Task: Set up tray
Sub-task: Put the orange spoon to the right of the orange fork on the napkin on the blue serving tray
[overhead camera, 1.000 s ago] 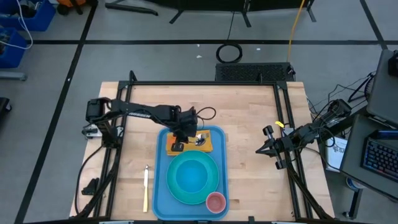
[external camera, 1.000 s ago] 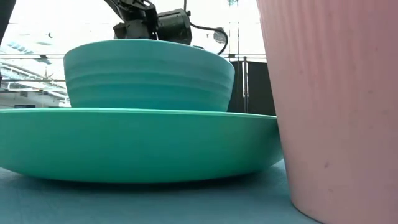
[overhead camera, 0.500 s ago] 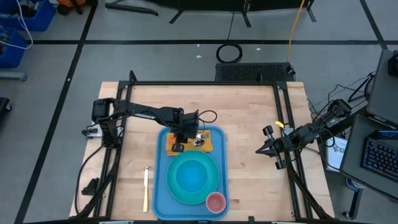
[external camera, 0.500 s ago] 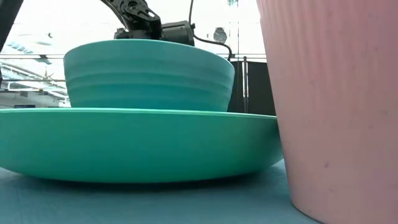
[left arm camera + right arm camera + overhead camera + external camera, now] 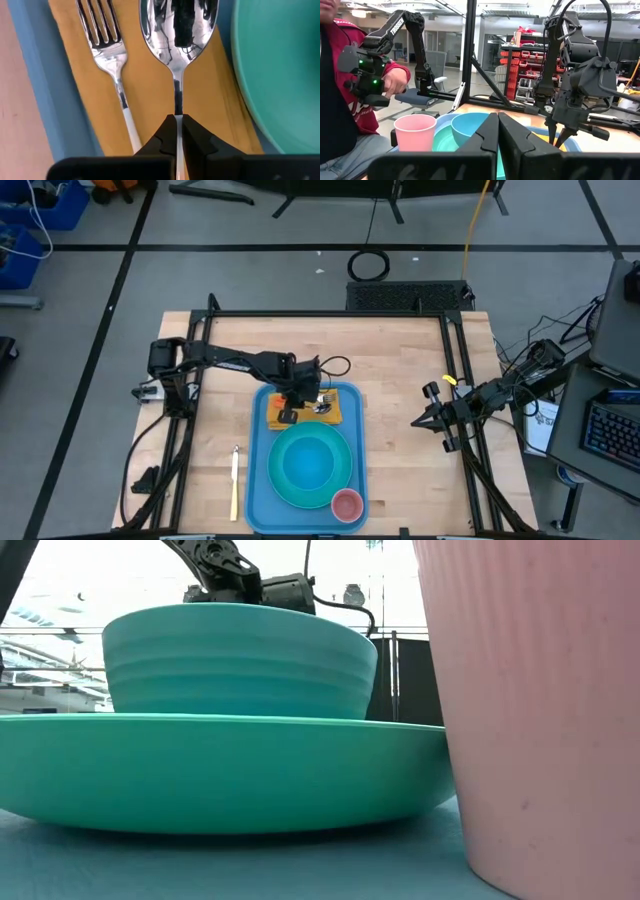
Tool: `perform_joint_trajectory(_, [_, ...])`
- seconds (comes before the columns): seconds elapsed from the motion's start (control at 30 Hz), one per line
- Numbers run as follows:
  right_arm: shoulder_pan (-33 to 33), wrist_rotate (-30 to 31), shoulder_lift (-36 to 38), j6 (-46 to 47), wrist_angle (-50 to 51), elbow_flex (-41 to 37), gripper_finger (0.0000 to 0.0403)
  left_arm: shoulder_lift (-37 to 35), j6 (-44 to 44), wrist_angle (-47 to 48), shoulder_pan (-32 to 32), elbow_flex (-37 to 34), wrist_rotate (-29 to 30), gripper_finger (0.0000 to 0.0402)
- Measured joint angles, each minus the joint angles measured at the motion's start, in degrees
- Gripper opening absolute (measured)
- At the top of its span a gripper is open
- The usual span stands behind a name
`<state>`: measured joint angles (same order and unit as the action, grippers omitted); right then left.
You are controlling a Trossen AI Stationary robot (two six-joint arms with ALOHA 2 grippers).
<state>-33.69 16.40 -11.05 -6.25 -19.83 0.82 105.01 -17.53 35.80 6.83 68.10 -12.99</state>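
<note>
Grey floor (image 5: 80, 290) w/ dark lines, seen from above. Blue bins (image 5: 35, 225) upper left, coiled black cable (image 5: 370, 265) top centre, keyboard (image 5: 612, 430) at right edge. Right wrist view: workshop w/ ceiling strip lights (image 5: 495, 6), red shelving (image 5: 520, 65) centre, grey office chair (image 5: 427, 82) left of centre, person in red sleeve (image 5: 395, 70) far left.

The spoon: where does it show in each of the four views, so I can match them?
High view: spoon on the yellow napkin, at the tray's far end, under the left gripper.
Low view: not in it; the bowl blocks it.
Left wrist view: centre, bowl end up, handle between the shut fingers, beside the fork.
Right wrist view: cannot tell.
Shared landmark: the turquoise bowl.
</note>
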Motion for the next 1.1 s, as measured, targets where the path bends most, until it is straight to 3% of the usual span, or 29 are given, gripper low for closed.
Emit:
perform_joint_trajectory(0.53, [0.0,0.0,0.0,0.0,0.0,0.0,0.0000,0.4,0.6,-1.8,0.0,0.0,-0.5,0.0008])
perform_joint_trajectory(0.77, [0.0,0.0,0.0,0.0,0.0,0.0,0.0000,0.4,1.2,-1.4,0.0,0.0,-0.5,0.0034])
perform_joint_trajectory(1.0, [0.0,0.0,0.0,0.0,0.0,0.0,0.0000,0.4,0.7,-1.5,0.0,0.0,-0.4,0.0008])
perform_joint_trajectory(1.1, [0.0,0.0,0.0,0.0,0.0,0.0,0.0000,0.4,0.7,-1.6,0.0,0.0,-0.4,0.0020])
